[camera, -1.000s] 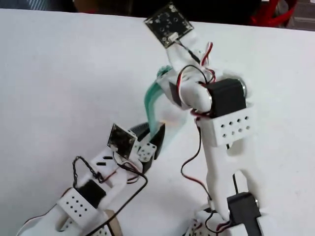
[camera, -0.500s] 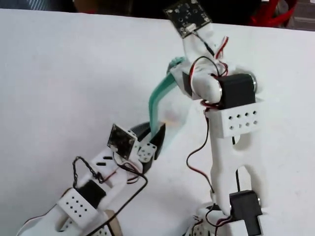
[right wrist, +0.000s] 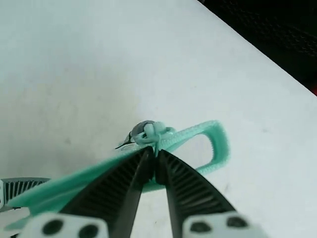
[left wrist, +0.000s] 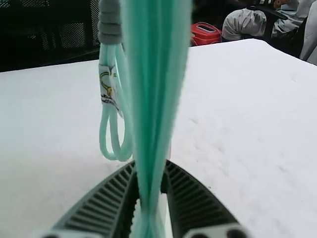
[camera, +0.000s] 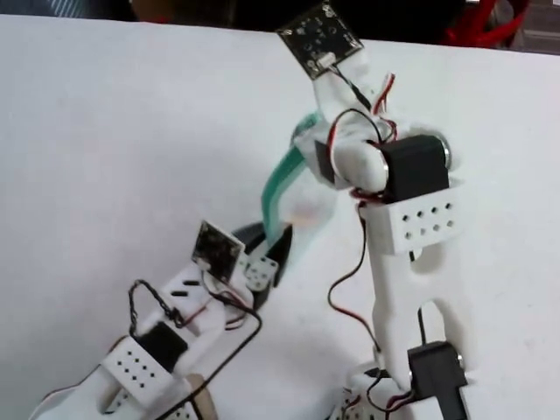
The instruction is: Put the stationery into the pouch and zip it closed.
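We saw the pouch (camera: 278, 188) as a thin mint strip, edge-on, strung btwn the two arms over the white table (camera: 105, 131). Seen that way, we couldn't tell if anything was inside, or if the zip was done up. The left gripper (left wrist: 148, 168) had its dark ribbed jaws pressed together on the near end of the pouch, w/ the fabric rising straight out from btwn them. Its fingertips were partly hidden by that fabric. The right gripper (right wrist: 154, 153) was pinched shut on a knotted mint cord (right wrist: 152, 134) at the far end, just beside a small grey piece (right wrist: 138, 130) we couldn't make out properly. In the high view that gripper sat under its own wrist and motor, so the grip itself was covered there. From the left wrist the cord hung down as a double loop w/ a small label (left wrist: 108, 87) on it, print too blurred to read. Whether the pouch's lower edge touched the table, we couldn't tell.
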